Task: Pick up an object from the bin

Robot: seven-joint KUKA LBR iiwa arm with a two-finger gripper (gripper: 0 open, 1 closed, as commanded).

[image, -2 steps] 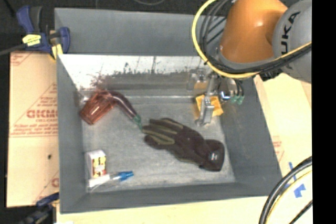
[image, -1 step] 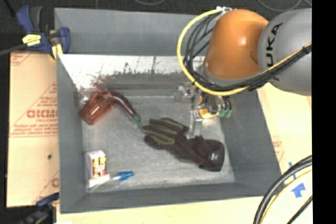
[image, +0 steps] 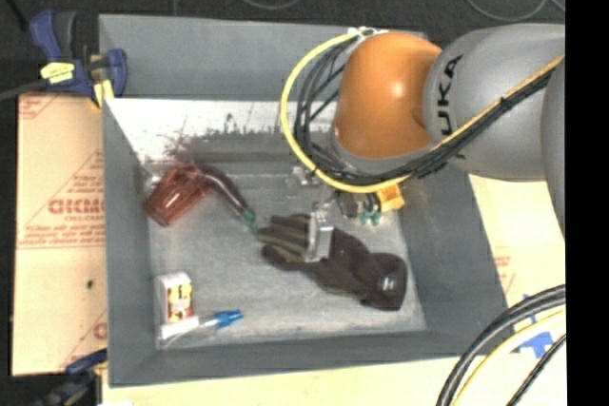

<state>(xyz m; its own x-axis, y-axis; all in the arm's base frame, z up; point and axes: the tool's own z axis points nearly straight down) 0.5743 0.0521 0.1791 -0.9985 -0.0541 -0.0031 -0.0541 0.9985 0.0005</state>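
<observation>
We see a dark brown fabric glove (image: 362,273) that lies flat on the floor of the grey metal bin (image: 276,304), in the middle and a little toward the right wall. The jaws are down on the left end of this glove and touch it. We cannot tell if they are released or clenched. A reddish translucent plastic scoop (image: 176,195) lies apart, at the left.

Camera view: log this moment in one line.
gripper: over glove | glove: dark, mid-bin, lying flat | left side: red scoop, box, blue-tipped pen
</observation>
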